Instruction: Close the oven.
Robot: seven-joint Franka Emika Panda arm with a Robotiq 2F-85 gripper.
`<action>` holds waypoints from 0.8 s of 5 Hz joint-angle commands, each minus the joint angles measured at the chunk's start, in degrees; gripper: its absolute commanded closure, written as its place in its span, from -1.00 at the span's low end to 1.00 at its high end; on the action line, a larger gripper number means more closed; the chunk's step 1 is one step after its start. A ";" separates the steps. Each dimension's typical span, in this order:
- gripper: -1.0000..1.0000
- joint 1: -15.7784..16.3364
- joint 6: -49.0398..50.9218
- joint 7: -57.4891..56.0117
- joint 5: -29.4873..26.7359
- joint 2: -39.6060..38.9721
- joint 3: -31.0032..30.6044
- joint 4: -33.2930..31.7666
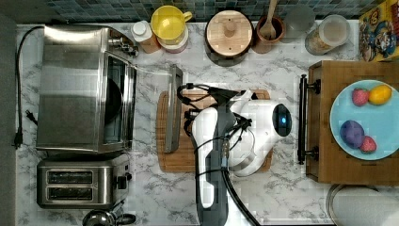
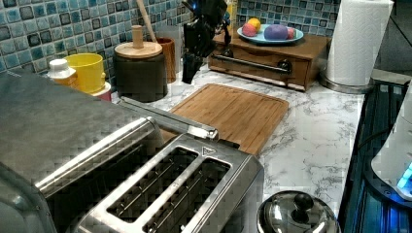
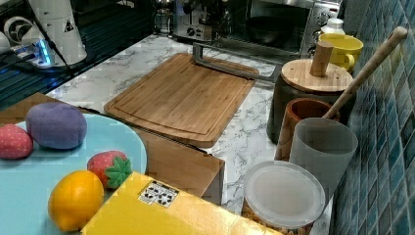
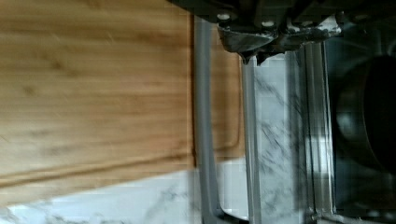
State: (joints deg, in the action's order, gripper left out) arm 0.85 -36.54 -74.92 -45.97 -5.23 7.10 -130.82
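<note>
The oven [image 1: 70,89] is a large steel box at the top view's left. Its glass door [image 4: 280,140] lies dropped open and flat, showing the dark inside [image 3: 274,24]. The door's metal bar handle [image 1: 173,108] rests over the edge of the wooden cutting board [image 1: 176,160]. My gripper [image 4: 252,58] hangs high over the cutting board, right of the handle in the top view, fingertips together and holding nothing. In the left view the gripper [image 2: 189,70] points down, clear of the counter, beyond the handle [image 2: 170,119].
A two-slot toaster [image 1: 77,183] stands beside the oven, with a pot lid [image 2: 296,213] near it. A yellow cup [image 1: 168,23], lidded canister [image 1: 229,33] and utensil jar [image 1: 269,33] line the back wall. A wooden box with a fruit plate [image 1: 371,117] stands at the top view's right.
</note>
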 commanded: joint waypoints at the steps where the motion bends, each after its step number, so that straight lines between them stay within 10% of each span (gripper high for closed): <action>1: 1.00 0.99 -2.69 -8.81 -6.75 -2.74 -2.06 2.29; 4: 1.00 2.96 -8.55 -4.37 -5.65 -10.59 -5.85 6.90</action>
State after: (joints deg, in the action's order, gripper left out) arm 1.83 -44.68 -78.22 -48.93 -17.36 3.79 -130.37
